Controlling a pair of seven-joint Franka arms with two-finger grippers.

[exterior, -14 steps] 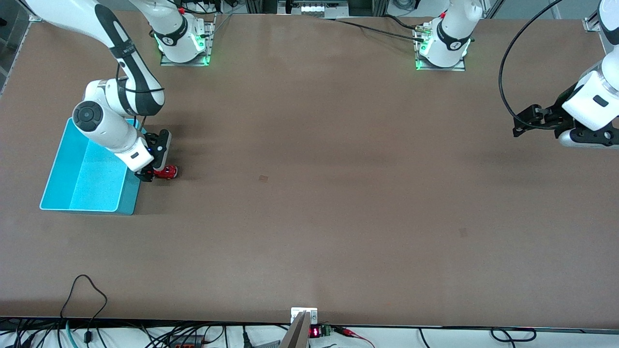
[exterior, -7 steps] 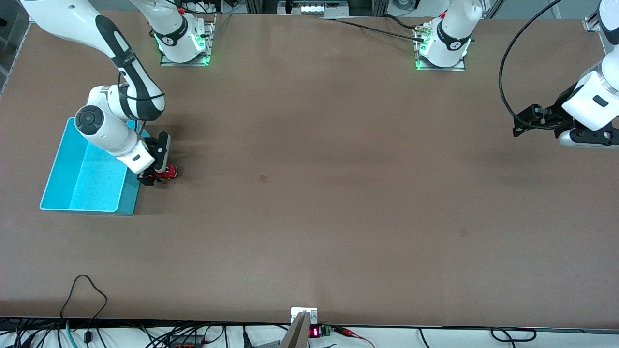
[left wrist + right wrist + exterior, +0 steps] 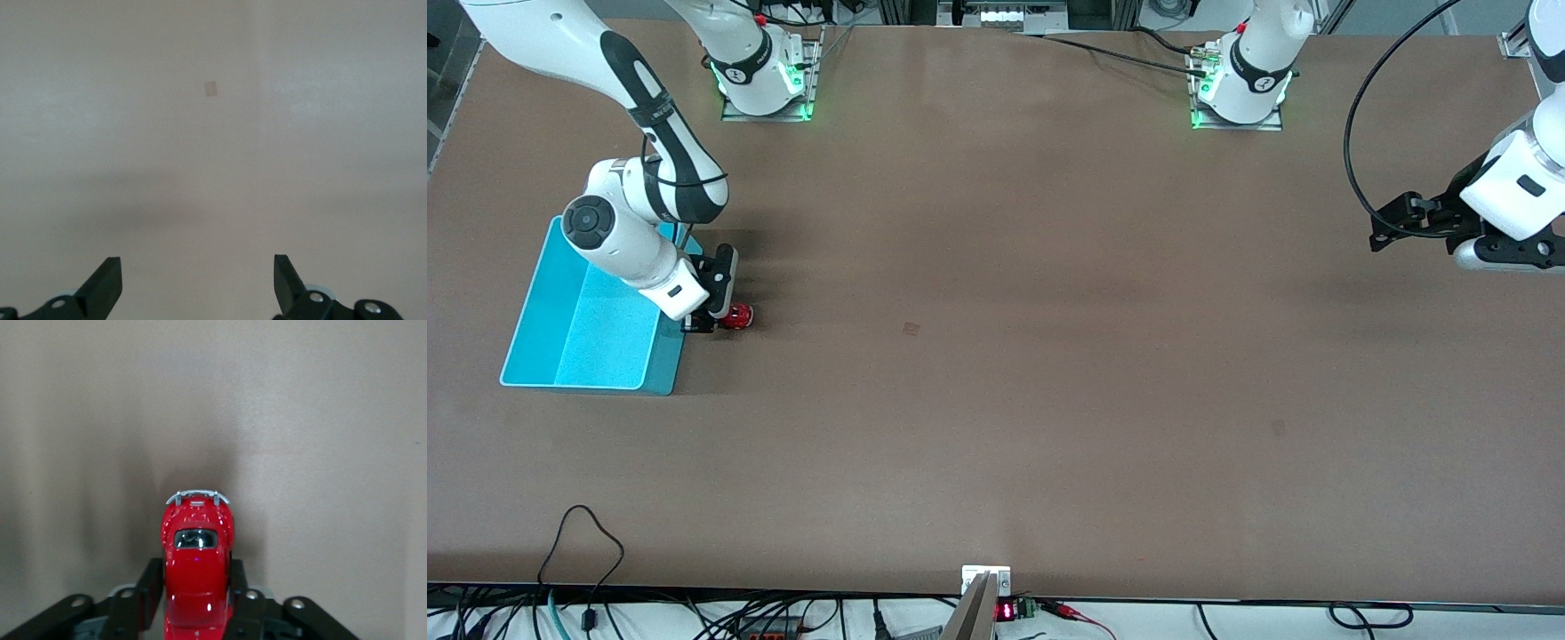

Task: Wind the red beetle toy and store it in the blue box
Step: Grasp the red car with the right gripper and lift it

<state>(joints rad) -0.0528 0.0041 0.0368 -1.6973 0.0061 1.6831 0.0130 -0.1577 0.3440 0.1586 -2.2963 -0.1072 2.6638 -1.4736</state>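
The red beetle toy [image 3: 736,316] sits on the brown table just beside the blue box [image 3: 569,333], at the right arm's end. My right gripper [image 3: 710,320] is low at the table and shut on the toy. In the right wrist view the toy [image 3: 197,567] is clamped between both fingers [image 3: 150,587], its silvery bumper pointing away from the wrist. My left gripper [image 3: 1387,227] is open and empty, held above bare table at the left arm's end; in the left wrist view its fingertips [image 3: 107,283] stand wide apart over the bare table.
The blue box's near wall [image 3: 574,387] and the wall next to the toy [image 3: 669,351] stand close to my right gripper. Small pale marks lie on the table [image 3: 911,328]. Cables hang along the table's front edge [image 3: 587,533].
My right gripper has moved down slightly toward the table with the toy between its fingers, so less of the toy shows past the fingers. The left arm has not moved.
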